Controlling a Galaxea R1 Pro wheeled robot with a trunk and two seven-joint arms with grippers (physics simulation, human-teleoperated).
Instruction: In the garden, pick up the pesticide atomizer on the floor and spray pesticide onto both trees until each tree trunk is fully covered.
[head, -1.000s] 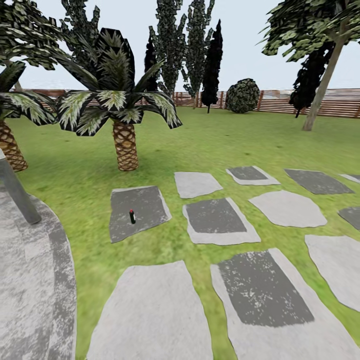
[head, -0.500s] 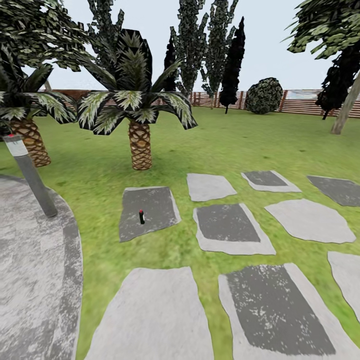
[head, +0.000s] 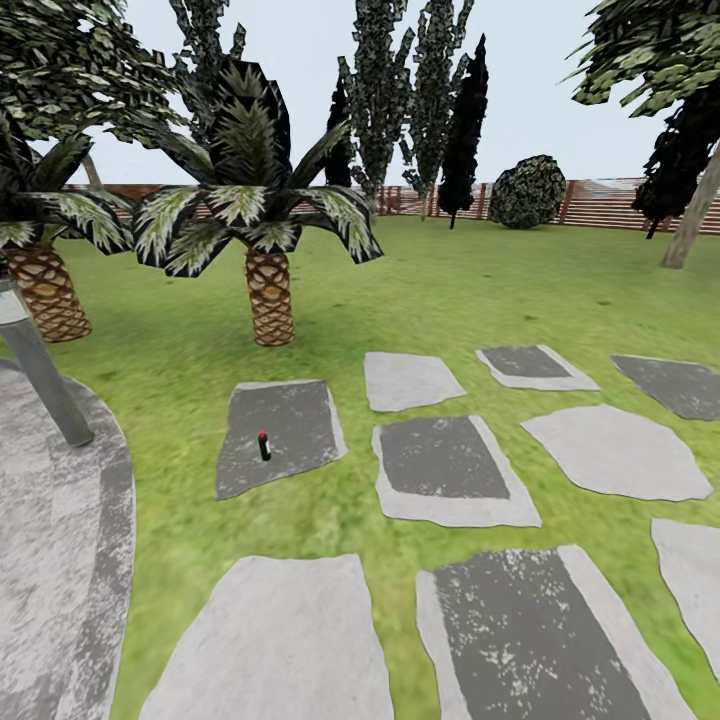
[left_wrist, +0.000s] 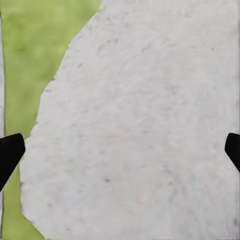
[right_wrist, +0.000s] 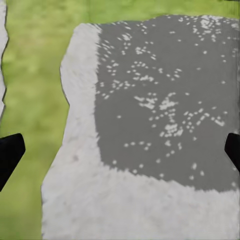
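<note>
atomizer (head: 264, 446) upright on dark paver (head: 300, 420), palm (head: 270, 300) behind, grey post (head: 45, 385) aside

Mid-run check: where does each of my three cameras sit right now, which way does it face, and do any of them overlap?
Head view: on the robot's head, facing forward and down across the lawn to a small dark red-capped bottle on a dark paver, the palm beyond; no arm visible.
Left wrist view: near the left claw, facing down at a pale paver; black fingertips at both edges.
Right wrist view: near the right claw, facing down at a dark-centred paver; fingertips likewise.
Shared: both wrist views show pavers edged by grass, claws wide apart and empty.
</note>
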